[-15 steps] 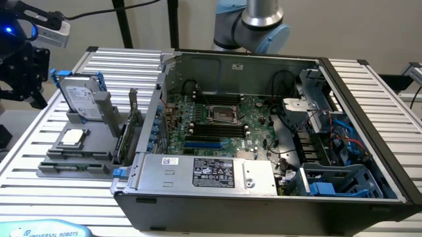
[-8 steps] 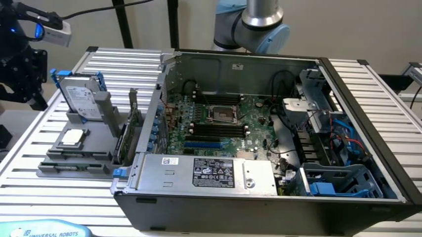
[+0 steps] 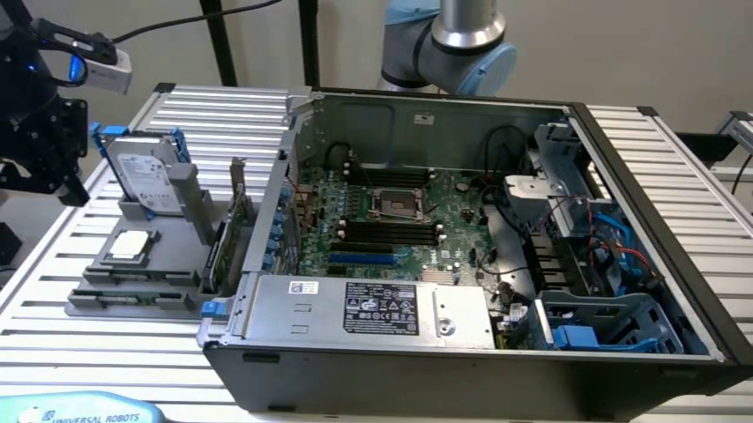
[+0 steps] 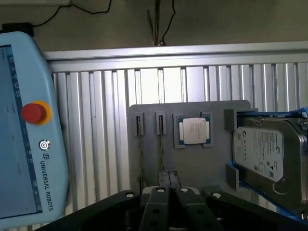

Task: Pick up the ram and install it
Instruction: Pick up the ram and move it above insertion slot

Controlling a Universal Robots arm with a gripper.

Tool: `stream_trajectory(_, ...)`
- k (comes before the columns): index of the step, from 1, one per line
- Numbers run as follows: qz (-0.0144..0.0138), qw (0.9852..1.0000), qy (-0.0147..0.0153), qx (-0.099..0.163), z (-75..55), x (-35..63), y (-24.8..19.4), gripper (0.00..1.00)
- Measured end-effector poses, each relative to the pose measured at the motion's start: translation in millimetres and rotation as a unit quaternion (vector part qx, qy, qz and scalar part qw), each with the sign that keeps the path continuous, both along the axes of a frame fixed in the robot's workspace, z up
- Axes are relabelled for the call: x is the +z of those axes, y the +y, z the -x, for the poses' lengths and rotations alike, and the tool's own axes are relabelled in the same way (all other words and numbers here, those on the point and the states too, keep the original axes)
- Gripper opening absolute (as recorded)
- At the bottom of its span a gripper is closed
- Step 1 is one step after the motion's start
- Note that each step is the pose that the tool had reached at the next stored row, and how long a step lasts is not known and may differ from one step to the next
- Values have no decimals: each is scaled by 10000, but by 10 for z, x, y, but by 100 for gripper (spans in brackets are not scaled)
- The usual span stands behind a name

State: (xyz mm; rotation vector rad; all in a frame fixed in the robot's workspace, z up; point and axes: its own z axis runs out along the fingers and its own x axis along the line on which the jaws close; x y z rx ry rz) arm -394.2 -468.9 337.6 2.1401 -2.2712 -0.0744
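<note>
The ram (image 4: pixel 161 147) stands on edge in a slot of the grey holder (image 4: pixel 202 168), a thin dark line beside the holder's CPU (image 4: pixel 195 131), with perhaps a second stick (image 4: pixel 139 154) in the next slot. A hard drive (image 4: pixel 269 154) sits at the holder's other end, and the gripper (image 4: pixel 168 179) hovers over the holder, clenched on nothing. Holder, open computer case (image 3: pixel 471 361) and teach pendant (image 4: pixel 29 159) rest on a ribbed metal table (image 4: pixel 96 120).

The light-blue teach pendant (image 4: pixel 29 159) bears the brand "UNIVERSAL ROBOTS" beside a round power button. In the exterior view it lies at 8 o'clock from the computer case (image 3: pixel 471 379). The print on the power supply label (image 3: pixel 380 310) and the hard drive label (image 4: pixel 262 154) is illegible.
</note>
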Motion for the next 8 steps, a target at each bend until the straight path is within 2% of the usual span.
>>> stream_trajectory(8,0,10000,1,10,-66,-123,-36,11)
